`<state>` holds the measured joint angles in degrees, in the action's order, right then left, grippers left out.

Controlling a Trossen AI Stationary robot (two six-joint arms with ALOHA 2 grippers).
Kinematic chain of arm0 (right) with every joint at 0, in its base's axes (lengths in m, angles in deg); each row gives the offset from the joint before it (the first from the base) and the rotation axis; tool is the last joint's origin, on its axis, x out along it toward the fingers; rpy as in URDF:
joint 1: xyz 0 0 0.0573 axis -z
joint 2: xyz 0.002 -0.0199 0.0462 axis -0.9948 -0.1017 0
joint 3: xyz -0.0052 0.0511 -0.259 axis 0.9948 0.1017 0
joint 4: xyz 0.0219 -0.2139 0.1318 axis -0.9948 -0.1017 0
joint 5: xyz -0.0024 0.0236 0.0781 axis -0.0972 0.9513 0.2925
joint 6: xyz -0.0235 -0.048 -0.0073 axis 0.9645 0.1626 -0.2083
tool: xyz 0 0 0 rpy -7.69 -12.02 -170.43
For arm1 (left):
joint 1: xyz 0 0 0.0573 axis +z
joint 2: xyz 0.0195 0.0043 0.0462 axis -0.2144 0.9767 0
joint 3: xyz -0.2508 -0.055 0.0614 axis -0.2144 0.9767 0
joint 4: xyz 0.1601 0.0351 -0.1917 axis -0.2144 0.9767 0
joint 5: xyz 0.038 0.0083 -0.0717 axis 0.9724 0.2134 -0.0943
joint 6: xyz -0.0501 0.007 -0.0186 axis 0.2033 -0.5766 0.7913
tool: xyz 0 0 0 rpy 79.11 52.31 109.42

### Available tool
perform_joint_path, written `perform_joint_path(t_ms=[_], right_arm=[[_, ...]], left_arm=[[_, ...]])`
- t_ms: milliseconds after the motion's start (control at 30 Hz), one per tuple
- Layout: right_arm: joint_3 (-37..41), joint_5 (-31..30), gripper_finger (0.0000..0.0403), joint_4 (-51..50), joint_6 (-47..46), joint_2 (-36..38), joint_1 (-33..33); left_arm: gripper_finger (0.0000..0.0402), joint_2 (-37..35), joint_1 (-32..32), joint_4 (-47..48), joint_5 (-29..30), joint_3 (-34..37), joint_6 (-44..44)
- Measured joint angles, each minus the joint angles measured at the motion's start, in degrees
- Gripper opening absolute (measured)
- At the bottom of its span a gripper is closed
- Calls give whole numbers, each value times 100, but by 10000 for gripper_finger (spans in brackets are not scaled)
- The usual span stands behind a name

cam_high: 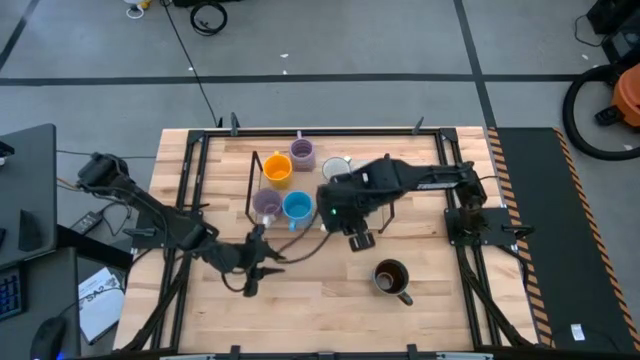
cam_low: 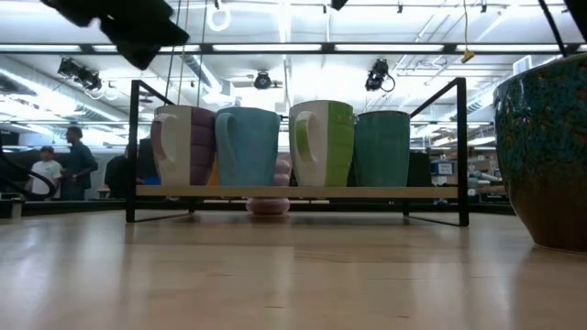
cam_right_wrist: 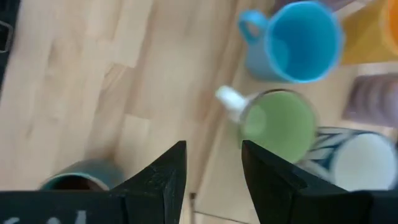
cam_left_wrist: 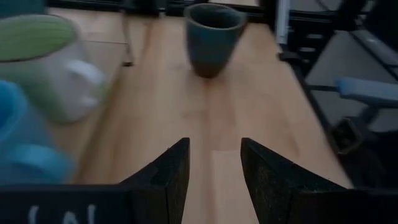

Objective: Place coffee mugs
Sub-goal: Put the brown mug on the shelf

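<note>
A black wire rack (cam_high: 252,180) holds mugs on its wooden shelf: orange (cam_high: 277,170), purple (cam_high: 302,153), lavender (cam_high: 266,205), blue (cam_high: 297,207) and pale white-grey (cam_high: 337,167). My right gripper (cam_right_wrist: 211,162) is open and hovers above the rack's right end, over the green mug (cam_right_wrist: 277,124) and patterned white mug (cam_right_wrist: 354,155). It touches nothing. The dark brown mug (cam_high: 392,278) stands alone on the table near the front. My left gripper (cam_left_wrist: 214,168) is open, well above the table by the rack's near side, pointing toward the dark brown mug (cam_left_wrist: 214,37).
The low view shows the rack's shelf (cam_low: 293,192) raised off the table, with a pink object (cam_low: 268,203) beneath it. Bare wooden table lies between the rack and the dark brown mug (cam_low: 546,147). People stand in the room far behind (cam_low: 55,170).
</note>
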<state>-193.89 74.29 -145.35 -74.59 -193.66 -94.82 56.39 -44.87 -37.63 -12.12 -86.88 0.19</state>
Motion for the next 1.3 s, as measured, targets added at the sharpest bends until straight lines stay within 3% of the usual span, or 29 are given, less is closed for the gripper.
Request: perform_joint_path(t_ms=[200,367,600,800,1033,1300], right_arm=[[283,212,160,10,-723,15,-464],[804,16,160,17,-1363,153,-914],[1931,-214,160,315,-2033,550,-1312],[3071,156,160,584,-2536,952,-1342],[4306,417,160,1402,-2654,1340,-1342],[5084,620,160,1959,-2453,1357,-1322]], left_arm=[[151,-140,424,368,1,0,-28],[151,-140,533,375,-207,0,-344],[151,-140,570,314,-259,0,-646],[151,-139,570,311,-263,0,-787],[151,-138,570,312,-263,-2,-907],[151,-138,570,312,-263,-4,-890]])
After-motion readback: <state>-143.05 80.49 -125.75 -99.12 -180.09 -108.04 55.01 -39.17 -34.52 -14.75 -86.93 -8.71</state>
